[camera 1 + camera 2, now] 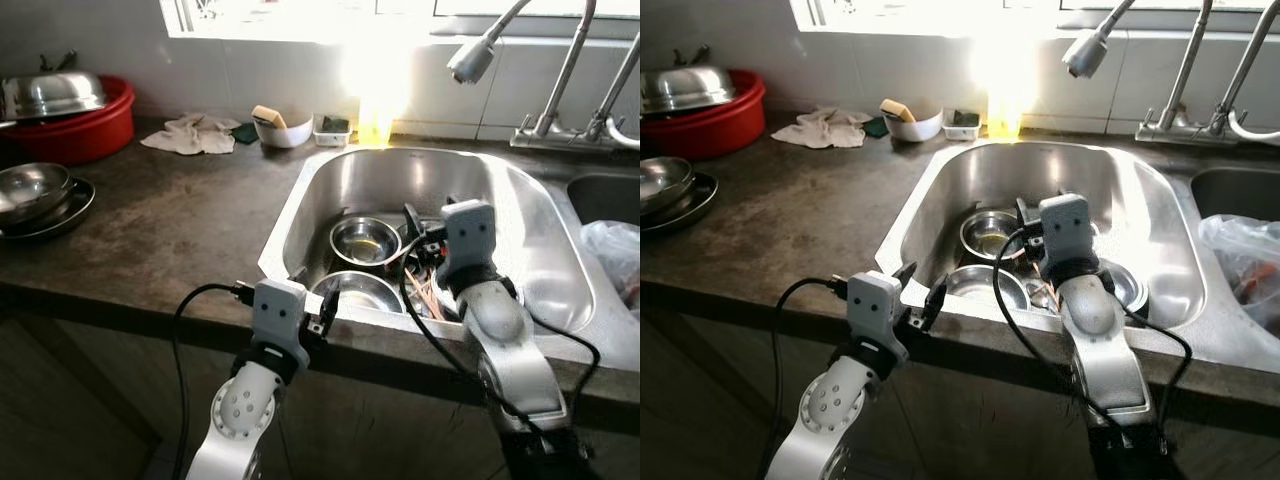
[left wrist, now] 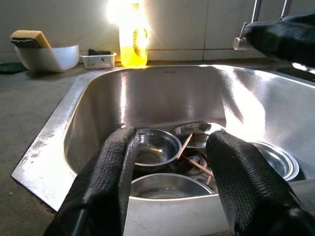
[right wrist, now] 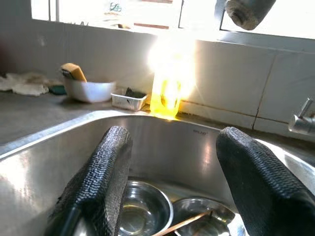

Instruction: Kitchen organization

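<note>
Low in the frame, left gripper (image 1: 312,300) hovering at the near rim of the steel sink (image 1: 300,200), fingers apart, nothing between them. Just right of centre, right gripper (image 3: 170,187) reaching over the basin, fingers likewise spread wide and empty. Below both, down in the basin, several small steel bowls (image 1: 365,240) clustered together, wooden chopsticks (image 2: 183,147) lying across them. At the right edge, a crumpled plastic bag (image 1: 615,255) beside the sink. At mid-left, stacked steel plates and a bowl (image 1: 35,195) on the dark stone counter (image 1: 170,220). Farther back, in the upper left, a red basin (image 1: 85,125) holding a steel lid, then a crumpled white cloth (image 1: 190,135). Along the back wall behind the sink, a white bowl with a sponge (image 1: 282,125), a small tray (image 1: 332,128) and a yellow bottle (image 2: 133,42) washed out by window glare. In the upper right, a faucet head (image 1: 470,60) hanging over the basin.
</note>
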Robot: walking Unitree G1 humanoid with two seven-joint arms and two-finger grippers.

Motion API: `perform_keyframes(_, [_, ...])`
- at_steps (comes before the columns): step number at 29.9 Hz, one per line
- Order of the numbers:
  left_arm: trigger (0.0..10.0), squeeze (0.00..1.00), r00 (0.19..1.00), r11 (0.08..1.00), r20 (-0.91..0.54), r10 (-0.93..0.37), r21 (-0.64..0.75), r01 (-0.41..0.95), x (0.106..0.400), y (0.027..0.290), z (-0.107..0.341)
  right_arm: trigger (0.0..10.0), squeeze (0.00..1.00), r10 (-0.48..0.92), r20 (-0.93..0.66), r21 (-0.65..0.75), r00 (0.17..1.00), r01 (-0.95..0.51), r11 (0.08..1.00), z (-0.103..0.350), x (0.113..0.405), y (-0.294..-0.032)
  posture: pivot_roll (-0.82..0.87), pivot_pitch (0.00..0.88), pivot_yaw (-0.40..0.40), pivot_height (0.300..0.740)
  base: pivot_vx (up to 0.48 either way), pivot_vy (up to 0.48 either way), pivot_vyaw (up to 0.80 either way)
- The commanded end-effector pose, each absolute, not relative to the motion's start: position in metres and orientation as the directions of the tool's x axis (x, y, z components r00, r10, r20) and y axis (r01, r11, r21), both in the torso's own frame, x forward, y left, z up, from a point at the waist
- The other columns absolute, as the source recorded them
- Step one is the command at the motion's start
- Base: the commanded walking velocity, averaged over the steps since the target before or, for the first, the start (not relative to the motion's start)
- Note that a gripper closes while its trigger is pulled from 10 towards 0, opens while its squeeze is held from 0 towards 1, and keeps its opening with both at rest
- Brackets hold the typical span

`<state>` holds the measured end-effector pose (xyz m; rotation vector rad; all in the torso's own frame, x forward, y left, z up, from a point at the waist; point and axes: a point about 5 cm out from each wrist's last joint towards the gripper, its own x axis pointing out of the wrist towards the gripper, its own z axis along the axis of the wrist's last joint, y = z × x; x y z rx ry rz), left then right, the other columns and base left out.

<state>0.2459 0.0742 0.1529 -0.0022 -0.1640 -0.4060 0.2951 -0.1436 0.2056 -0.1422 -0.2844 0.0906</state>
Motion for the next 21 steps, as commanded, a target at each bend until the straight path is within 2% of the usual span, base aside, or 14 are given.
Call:
perform_keyframes(1, [10.0,0.0,0.909,0.922,0.154,-0.387,0.038,0.386,0.247,0.076,0.153,10.0,0.0,0.109,0.287,-0.124,0.952,-0.076,0.989,0.21,0.289,-0.141,0.07,0.031,0.004,0.74,0.0,0.0,0.0])
perform_keyframes(9, [10.0,0.0,0.911,0.924,0.161,-0.38,0.037,0.379,0.249,0.078,0.155,10.0,0.0,0.09,0.252,-0.051,0.964,-0.079,0.996,0.2,0.269,-0.136,0.07,0.026,0.007,0.74,0.0,0.0,0.0])
perform_keyframes(16, [10.0,0.0,0.909,0.923,0.162,-0.383,0.038,0.382,0.25,0.078,0.155,10.0,0.0,0.061,0.259,-0.057,0.964,-0.048,0.997,0.203,0.268,-0.138,0.07,0.023,0.015,0.74,0.0,0.0,0.0])
perform_keyframes(21, [10.0,0.0,0.909,0.923,0.162,-0.385,0.039,0.383,0.25,0.079,0.156,10.0,0.0,0.059,0.255,-0.063,0.965,-0.044,0.997,0.203,0.268,-0.137,0.07,0.022,0.018,0.74,0.0,0.13,0.65])
